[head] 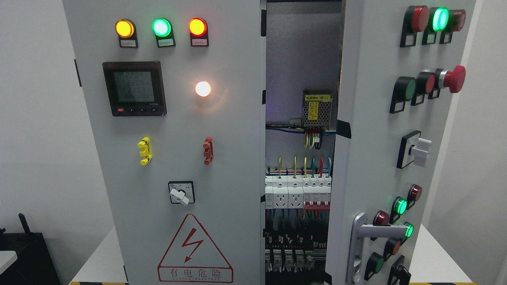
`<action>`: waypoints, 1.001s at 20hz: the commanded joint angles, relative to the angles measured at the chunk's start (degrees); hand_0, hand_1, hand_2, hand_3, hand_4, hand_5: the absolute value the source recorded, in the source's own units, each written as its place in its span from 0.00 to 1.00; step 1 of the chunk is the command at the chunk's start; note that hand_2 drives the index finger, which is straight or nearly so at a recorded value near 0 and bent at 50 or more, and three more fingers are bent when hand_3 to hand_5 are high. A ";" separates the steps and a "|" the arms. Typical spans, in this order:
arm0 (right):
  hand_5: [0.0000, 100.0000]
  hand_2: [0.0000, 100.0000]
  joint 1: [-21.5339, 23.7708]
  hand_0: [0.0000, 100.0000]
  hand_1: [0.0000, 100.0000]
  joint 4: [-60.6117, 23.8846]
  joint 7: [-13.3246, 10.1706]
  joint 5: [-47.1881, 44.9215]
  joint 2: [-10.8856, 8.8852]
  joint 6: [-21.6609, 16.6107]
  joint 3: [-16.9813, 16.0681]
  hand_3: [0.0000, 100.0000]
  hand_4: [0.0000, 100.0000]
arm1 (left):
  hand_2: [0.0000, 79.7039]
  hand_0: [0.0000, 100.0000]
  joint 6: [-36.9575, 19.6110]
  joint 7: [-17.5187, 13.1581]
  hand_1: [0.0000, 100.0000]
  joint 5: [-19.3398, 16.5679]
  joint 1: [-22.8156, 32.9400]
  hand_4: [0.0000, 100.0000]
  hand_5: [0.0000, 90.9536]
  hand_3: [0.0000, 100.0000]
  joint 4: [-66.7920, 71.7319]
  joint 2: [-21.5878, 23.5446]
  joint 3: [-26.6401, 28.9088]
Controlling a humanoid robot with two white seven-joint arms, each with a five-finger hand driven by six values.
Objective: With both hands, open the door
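**Right door ajar, no hands in shot**

Cabinet (166, 158): right door (372, 158) swung partway open, left door (237, 130) shut. Inside: power supply (317, 110) up top, breakers and sockets (297, 192) w/ colored wires below. Neither robot hand visible, so grip state can't be told.

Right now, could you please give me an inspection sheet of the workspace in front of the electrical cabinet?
Surface: white table under the cabinet.
Job's things: right door swung partly open, its silver lever handle untouched; left door shut, with lit yellow, green and red lamps, a meter and a warning triangle.
Clutter: nothing seen.
Hands: nothing seen; neither hand is in view.
Cables: coloured wires run to breakers inside; a power supply sits above.
Surroundings: white walls; black equipment at lower left.
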 commanded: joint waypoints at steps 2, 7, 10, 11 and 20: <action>0.00 0.00 0.00 0.00 0.00 0.00 -0.04 0.00 0.01 -0.01 0.00 0.00 0.00 | 0.00 0.00 -0.01 -1.84 0.00 11.25 -1.12 0.04 0.00 0.00 -6.42 14.30 13.45; 0.00 0.00 0.00 0.00 0.00 0.00 -0.04 0.00 0.01 -0.01 0.00 0.00 0.00 | 0.00 0.00 0.16 -5.17 0.00 18.47 -2.60 0.04 0.00 0.00 -6.50 20.37 18.65; 0.00 0.00 0.00 0.00 0.00 0.00 0.05 0.00 0.01 -0.01 0.00 0.00 0.00 | 0.00 0.00 0.52 -7.72 0.00 19.35 -5.16 0.04 0.00 0.00 -8.52 22.39 18.65; 0.00 0.00 0.00 0.00 0.00 0.00 0.05 0.00 0.01 -0.01 0.00 0.00 0.00 | 0.00 0.00 0.52 -8.34 0.00 19.61 -5.16 0.04 0.00 0.00 -9.13 23.53 18.65; 0.00 0.00 0.00 0.00 0.00 0.00 -0.04 0.00 0.01 -0.01 0.00 0.00 0.00 | 0.00 0.00 0.60 -9.93 0.00 19.97 -4.89 0.04 0.00 0.00 -10.89 28.64 17.51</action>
